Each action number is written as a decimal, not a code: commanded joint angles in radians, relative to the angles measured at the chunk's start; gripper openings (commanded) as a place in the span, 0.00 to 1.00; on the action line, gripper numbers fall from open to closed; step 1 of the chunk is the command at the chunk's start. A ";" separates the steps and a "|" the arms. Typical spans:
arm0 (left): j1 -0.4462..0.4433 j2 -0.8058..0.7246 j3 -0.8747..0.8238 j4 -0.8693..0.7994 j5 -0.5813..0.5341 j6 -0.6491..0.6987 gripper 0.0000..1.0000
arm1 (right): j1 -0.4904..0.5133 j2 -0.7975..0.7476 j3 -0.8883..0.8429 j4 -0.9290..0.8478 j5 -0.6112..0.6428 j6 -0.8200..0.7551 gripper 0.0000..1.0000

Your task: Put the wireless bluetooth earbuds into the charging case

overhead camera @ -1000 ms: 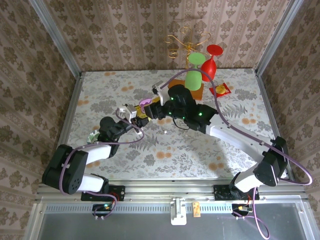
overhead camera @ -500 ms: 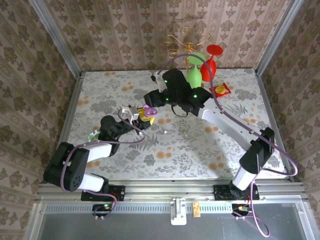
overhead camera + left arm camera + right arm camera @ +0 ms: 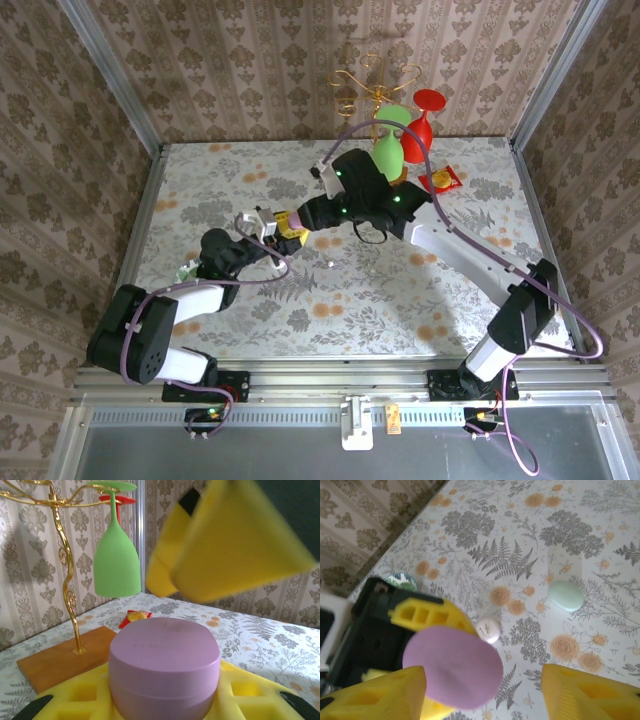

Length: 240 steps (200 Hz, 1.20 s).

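The purple charging case (image 3: 165,672), lid down, stands upright between the yellow pads of my left gripper (image 3: 165,700), which is shut on it above the table's middle left (image 3: 283,235). My right gripper (image 3: 480,695) hovers right over the case (image 3: 452,667), its yellow fingers (image 3: 590,695) spread wide; they also hang blurred over the case in the left wrist view (image 3: 235,540). One finger (image 3: 375,695) overlaps the case's edge; whether it touches I cannot tell. No earbuds are visible.
A white oval case (image 3: 488,629) and a pale green one (image 3: 566,595) lie on the floral table beyond the purple case. A gold rack with green and red glasses on a wooden base (image 3: 385,150) and a red packet (image 3: 441,179) stand at the back.
The right gripper has swung back over the purple case and its fingers have spread wider. The left arm has held still with the case.
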 commanded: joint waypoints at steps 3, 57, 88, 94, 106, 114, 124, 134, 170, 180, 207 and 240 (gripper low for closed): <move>-0.004 -0.031 0.037 0.054 -0.008 -0.020 0.31 | -0.079 -0.116 -0.181 0.236 -0.175 0.187 0.78; -0.014 -0.046 0.048 0.056 0.002 -0.048 0.31 | -0.153 -0.165 -0.548 0.945 -0.543 0.715 0.87; -0.029 -0.048 0.055 0.056 -0.005 -0.049 0.31 | -0.153 -0.118 -0.611 1.201 -0.571 0.925 0.82; -0.031 -0.047 0.055 0.056 -0.008 -0.047 0.31 | -0.152 -0.105 -0.618 1.238 -0.576 0.954 0.81; -0.037 -0.047 0.056 0.056 -0.011 -0.045 0.31 | -0.151 -0.078 -0.624 1.306 -0.593 1.006 0.78; -0.041 -0.048 0.057 0.056 -0.015 -0.043 0.31 | -0.150 -0.060 -0.626 1.342 -0.603 1.040 0.75; -0.041 -0.048 0.056 0.056 -0.018 -0.042 0.31 | -0.149 -0.041 -0.631 1.392 -0.610 1.075 0.71; -0.041 -0.050 0.055 0.056 -0.019 -0.040 0.31 | -0.148 -0.026 -0.635 1.435 -0.615 1.104 0.67; -0.042 -0.048 0.041 0.053 -0.037 -0.024 0.32 | -0.147 -0.016 -0.642 1.441 -0.619 1.131 0.42; -0.042 -0.045 0.036 0.054 -0.040 -0.017 0.32 | -0.147 -0.018 -0.645 1.441 -0.620 1.133 0.36; -0.041 -0.037 0.021 0.054 -0.058 0.003 0.36 | -0.150 -0.014 -0.647 1.426 -0.615 1.128 0.26; -0.042 -0.041 0.015 0.031 -0.076 0.027 0.62 | -0.155 -0.012 -0.644 1.424 -0.606 1.117 0.22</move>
